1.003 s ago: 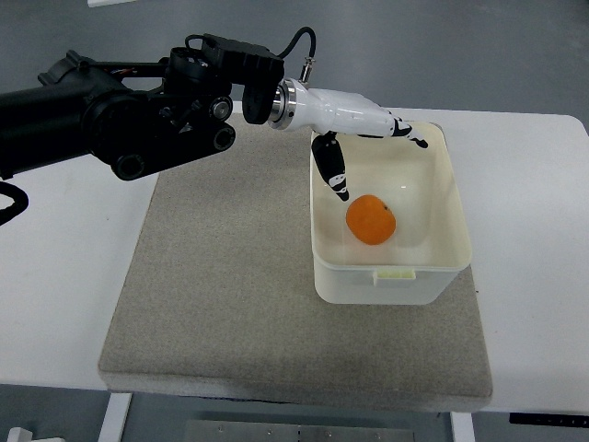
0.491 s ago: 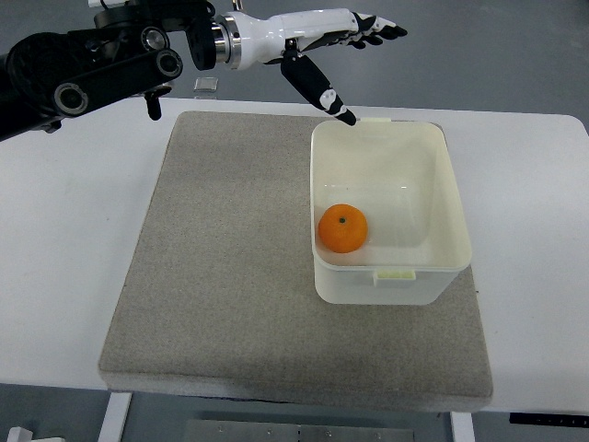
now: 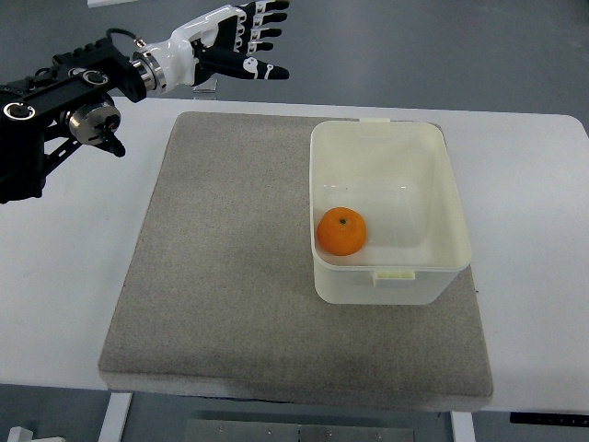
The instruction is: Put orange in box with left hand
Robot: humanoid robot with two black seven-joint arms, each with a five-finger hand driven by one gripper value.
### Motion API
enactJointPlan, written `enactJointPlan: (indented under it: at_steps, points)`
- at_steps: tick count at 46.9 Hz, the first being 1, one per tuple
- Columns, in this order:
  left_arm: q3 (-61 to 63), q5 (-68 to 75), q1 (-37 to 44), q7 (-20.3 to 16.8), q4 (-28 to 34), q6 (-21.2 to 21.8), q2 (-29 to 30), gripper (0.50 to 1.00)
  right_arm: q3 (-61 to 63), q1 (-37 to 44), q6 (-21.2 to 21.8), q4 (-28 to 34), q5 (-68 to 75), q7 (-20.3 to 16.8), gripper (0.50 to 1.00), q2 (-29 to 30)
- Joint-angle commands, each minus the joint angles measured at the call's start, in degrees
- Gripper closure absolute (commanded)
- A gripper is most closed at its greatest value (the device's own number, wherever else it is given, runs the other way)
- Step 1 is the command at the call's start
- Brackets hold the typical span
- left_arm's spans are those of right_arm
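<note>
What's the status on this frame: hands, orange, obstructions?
Left hand open, empty, far-left of the box. Orange inside box, near-left corner. Right hand not in view. Nothing in the way.

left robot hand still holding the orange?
No. The orange lies inside the box, while the left robot hand is open, far up-left of it.

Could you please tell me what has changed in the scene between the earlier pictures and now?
The left hand lifted out of the box and drew back up and to the left, past the mat's far edge, fingers spread and empty. The orange, already released, rolled from the box's middle to its near-left corner and stopped. Box and mat stayed put.
</note>
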Motion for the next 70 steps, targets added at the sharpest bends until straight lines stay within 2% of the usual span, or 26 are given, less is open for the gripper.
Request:
enactJointPlan:
  at_steps: [1,19,32,41,58,70]
  points:
    - [-3.5,-2.8,2.68,0.0,2.63,-2.68,-0.03,0.508,0.0,-0.01,-0.01,0.0,0.0,-0.01,0.556,0.0]
    - [-9.22,-15.71,12.0,0.61,9.31,-11.21,-0.03,0.508,0.0,-0.01,-0.01,0.0,0.0,-0.01,0.556,0.0]
    - [-9.84,-23.89,15.34,3.43,9.67,-10.95,-0.03,0.508,0.0,-0.01,-0.01,0.0,0.0,-0.01,0.556,0.0]
    - [-12.21,-29.7,16.66,8.08,9.67,-10.6,-0.03,0.508,0.09,-0.01,0.26,0.0,0.0,-0.01,0.556,0.0]
    - [-15.46,-29.96,17.63,11.25,9.75,-10.6,0.76,0.508,0.26,-0.01,-0.27,0.0,0.0,0.25,0.556,0.0]
    - [-15.46,-29.79,17.54,11.43,9.58,-11.04,2.08,0.508,0.0,-0.18,-0.36,0.09,0.09,0.52,0.556,0.0]
